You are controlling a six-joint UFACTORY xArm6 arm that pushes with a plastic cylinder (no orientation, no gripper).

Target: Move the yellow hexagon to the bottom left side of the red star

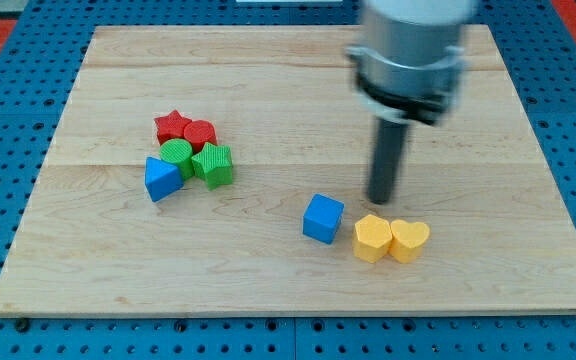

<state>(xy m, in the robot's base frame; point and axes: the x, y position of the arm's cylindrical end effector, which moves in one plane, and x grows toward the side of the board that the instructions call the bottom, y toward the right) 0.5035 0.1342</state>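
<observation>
The yellow hexagon (372, 239) lies at the lower middle-right of the wooden board, touching a yellow heart (409, 240) on its right. The red star (172, 126) sits at the left-centre in a cluster of blocks. My tip (379, 200) is just above the yellow hexagon toward the view's top, a small gap apart from it, far to the right of the red star. A blue cube (322, 217) stands just left of the hexagon.
Around the red star: a red round-edged block (200, 133) touching its right, a green cylinder (177, 155) below it, a green star-like block (213, 164) at lower right, and a blue triangle (162, 178) at lower left. The board's edge (298, 312) borders blue pegboard.
</observation>
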